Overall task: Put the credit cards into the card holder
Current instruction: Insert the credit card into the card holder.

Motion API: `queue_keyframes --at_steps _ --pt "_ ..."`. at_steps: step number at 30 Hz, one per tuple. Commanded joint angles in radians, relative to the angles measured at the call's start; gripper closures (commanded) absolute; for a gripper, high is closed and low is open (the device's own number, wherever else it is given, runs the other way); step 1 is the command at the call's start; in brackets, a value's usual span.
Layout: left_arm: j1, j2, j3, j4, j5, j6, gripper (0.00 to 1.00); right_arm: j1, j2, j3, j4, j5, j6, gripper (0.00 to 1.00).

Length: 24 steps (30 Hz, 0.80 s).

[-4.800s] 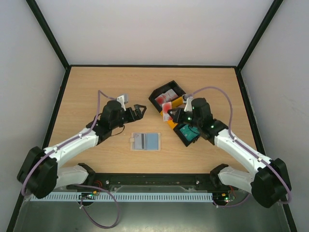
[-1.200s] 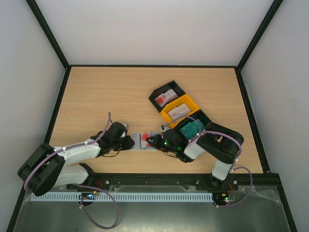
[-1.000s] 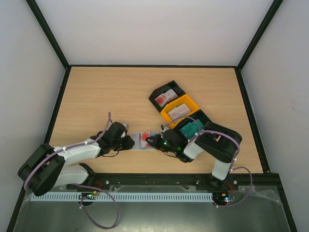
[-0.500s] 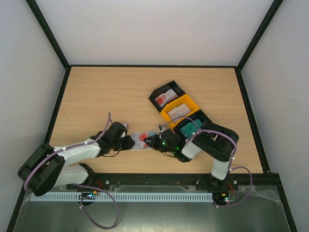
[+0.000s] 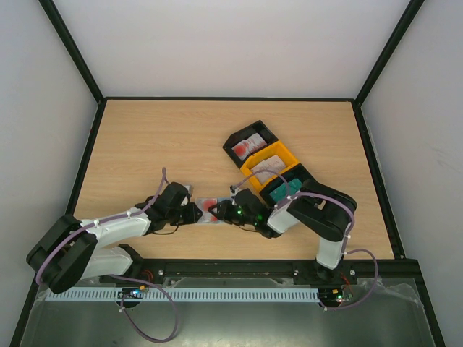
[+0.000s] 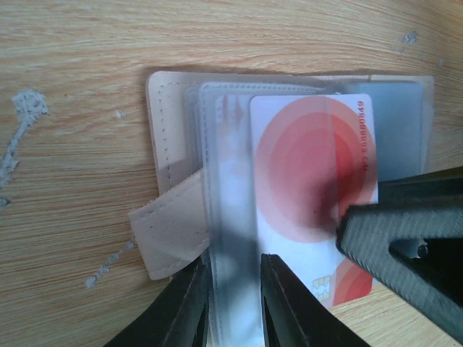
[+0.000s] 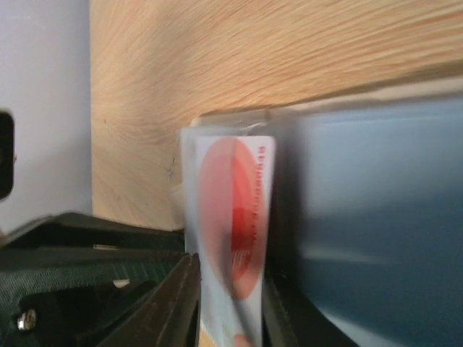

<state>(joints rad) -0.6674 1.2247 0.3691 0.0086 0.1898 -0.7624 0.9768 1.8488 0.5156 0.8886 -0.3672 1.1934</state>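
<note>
A line of small red print runs along the credit card's [image 6: 311, 188] edge, too blurred to read.

Card holder [image 5: 203, 212] lies open on the table [image 5: 145, 137]. One credit card [image 5: 211, 207] lies on the holder, over its inner pockets. Left gripper [image 5: 196, 214] is at the holder's left edge and right gripper [image 5: 220, 211] at its middle, at the credit card. A row of bins [image 5: 228, 147] stands right of and behind the holder, with further credit cards [image 5: 249, 144] inside.

A light wooden table [image 5: 159, 137] sits inside plain white walls [image 5: 231, 43] edged by black framing [image 5: 75, 50].
</note>
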Motion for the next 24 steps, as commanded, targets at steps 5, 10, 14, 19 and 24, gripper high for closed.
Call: queue_keyframes --at_steps 5,10,14,19,24 --pt "-0.001 -0.008 -0.021 -0.038 -0.006 0.005 0.76 0.025 -0.159 0.023 -0.301 0.077 -0.092 0.62" --pt "-0.001 -0.013 -0.021 -0.035 -0.003 0.005 0.75 0.027 -0.187 0.067 -0.474 0.15 -0.144 0.61" --pt "-0.001 -0.011 -0.022 -0.035 -0.003 0.006 0.75 0.036 -0.156 0.093 -0.493 0.14 -0.154 0.64" --pt "-0.001 -0.014 -0.025 -0.035 -0.002 0.006 0.76 0.062 -0.12 0.127 -0.481 0.122 -0.159 0.81" --pt "-0.001 -0.013 -0.025 -0.034 0.0 0.005 0.76 0.076 -0.102 0.148 -0.472 0.114 -0.167 0.86"
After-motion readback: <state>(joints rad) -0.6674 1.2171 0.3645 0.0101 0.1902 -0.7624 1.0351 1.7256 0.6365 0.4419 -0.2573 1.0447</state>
